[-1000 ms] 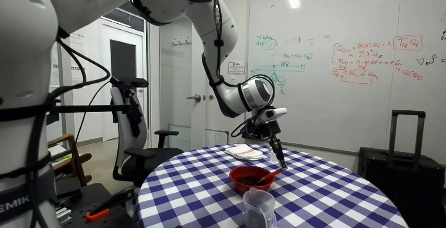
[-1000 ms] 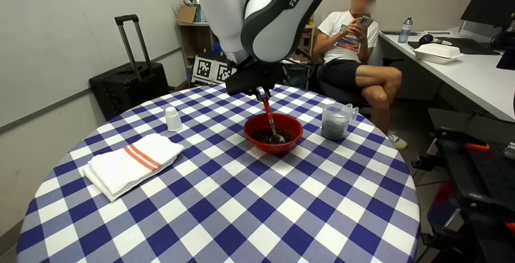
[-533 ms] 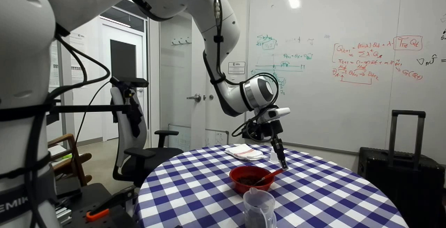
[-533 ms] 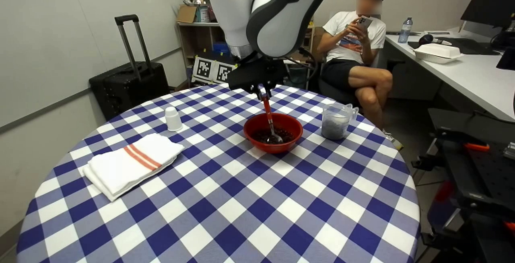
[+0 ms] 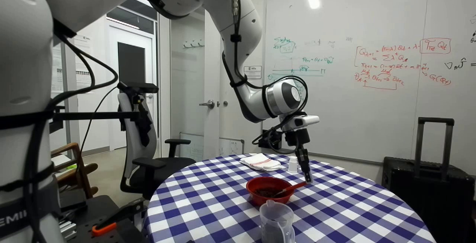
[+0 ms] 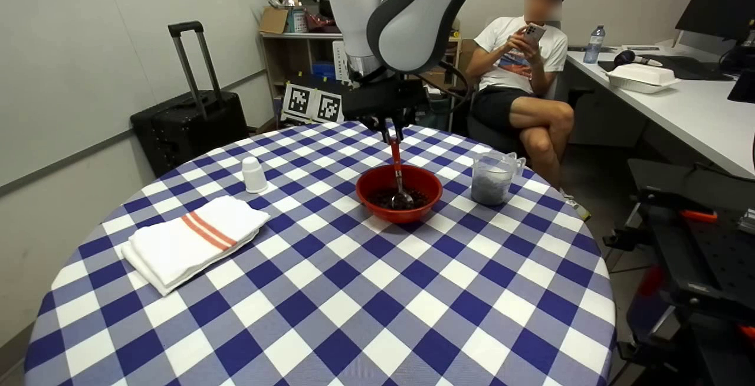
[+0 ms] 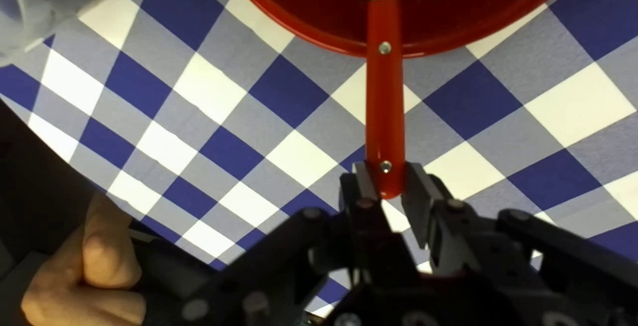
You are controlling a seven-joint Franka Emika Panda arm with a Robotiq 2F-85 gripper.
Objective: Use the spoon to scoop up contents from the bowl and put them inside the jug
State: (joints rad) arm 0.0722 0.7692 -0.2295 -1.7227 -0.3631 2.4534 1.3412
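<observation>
the jaws are drawn narrow on the red handle of the spoon [image 7: 385, 86], one at each side of it near the butt end, as the wrist view shows. from there the spoon slopes down across the rim of the bowl [image 6: 386, 215], and its steel head sits inside, at the dark contents [image 6: 420, 199]. (handle and bowl are nearly the same red.) some dark bits seem to lie in the head, though it is too small in an exterior view to be sure.

the bowl stands upright on the desk [image 6: 354, 315], which has a blue and white checked cover. near it, but apart, stands the jug [image 6: 491, 178], clear and upright, with its handle turned away from the bowl. the arm [image 5: 247, 23] reaches over the desk and bends down at the wrist.

elsewhere on the desk lies a folded white cloth [image 6: 197, 241] with two red stripes, and just beside it a small white cup [image 6: 254, 176], narrow end up. beyond the desk a person [image 6: 522, 70] in a white shirt sits with legs crossed, holding a phone [image 6: 534, 33]. a black case [image 6: 177, 132] with its handle raised stands by the board [image 5: 357, 20], which has red and green writing.
</observation>
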